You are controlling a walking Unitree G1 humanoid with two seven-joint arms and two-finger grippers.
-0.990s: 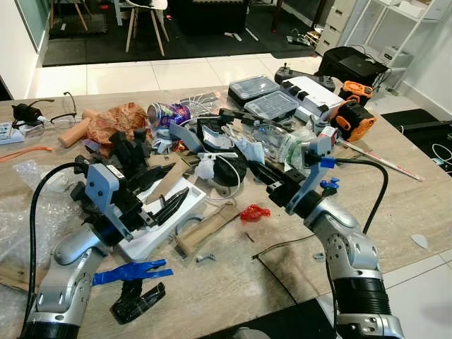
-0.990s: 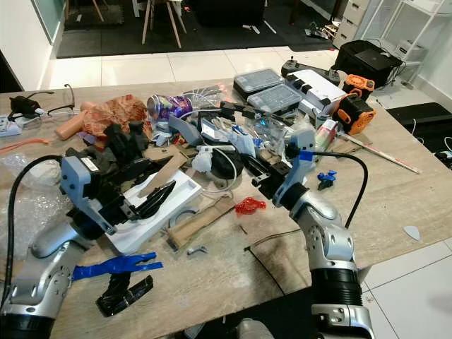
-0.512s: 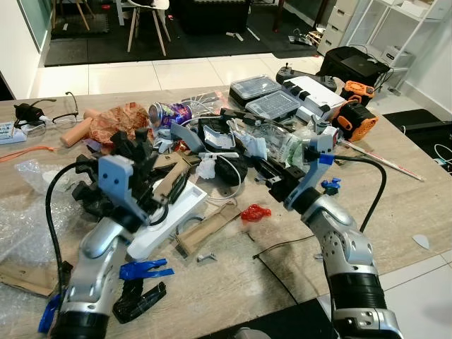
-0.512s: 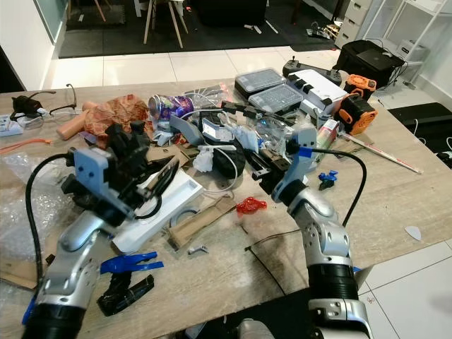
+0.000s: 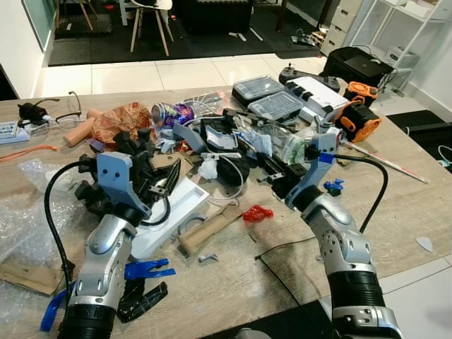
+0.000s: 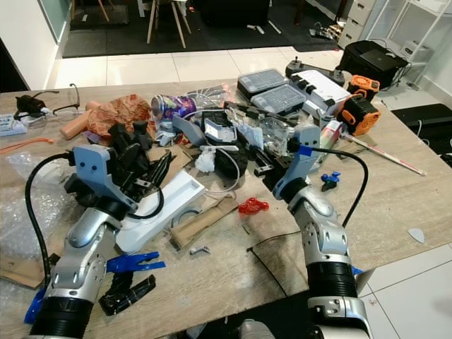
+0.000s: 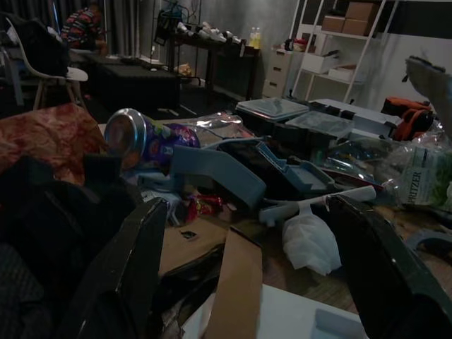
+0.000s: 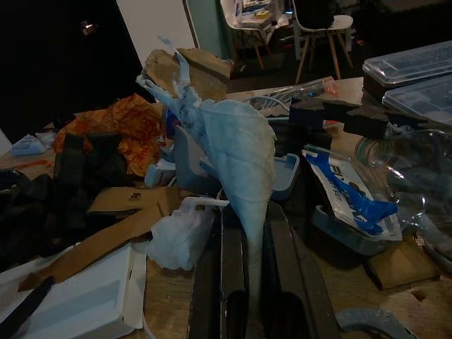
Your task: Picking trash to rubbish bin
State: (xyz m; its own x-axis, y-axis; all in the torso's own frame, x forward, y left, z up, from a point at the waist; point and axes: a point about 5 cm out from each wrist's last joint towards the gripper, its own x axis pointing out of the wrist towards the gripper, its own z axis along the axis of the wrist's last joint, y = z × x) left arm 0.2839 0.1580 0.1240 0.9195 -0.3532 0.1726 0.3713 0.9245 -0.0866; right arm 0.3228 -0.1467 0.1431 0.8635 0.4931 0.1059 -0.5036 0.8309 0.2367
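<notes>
Standing by, I judge pick-up in hand: right gripper [image 8: 244, 282] pinches a pale crumpled wrapper [image 8: 226, 148] at the clutter's 3 o'clock edge, left gripper [image 7: 247, 268] gapes wide at 9 o'clock; next, carrying to a bin.

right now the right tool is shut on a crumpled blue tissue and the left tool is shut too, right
Only the left part is wrong. The left tool is open, as the left wrist view shows, its fingers wide apart over the clutter. The right tool is indeed shut on the crumpled blue tissue.
</notes>
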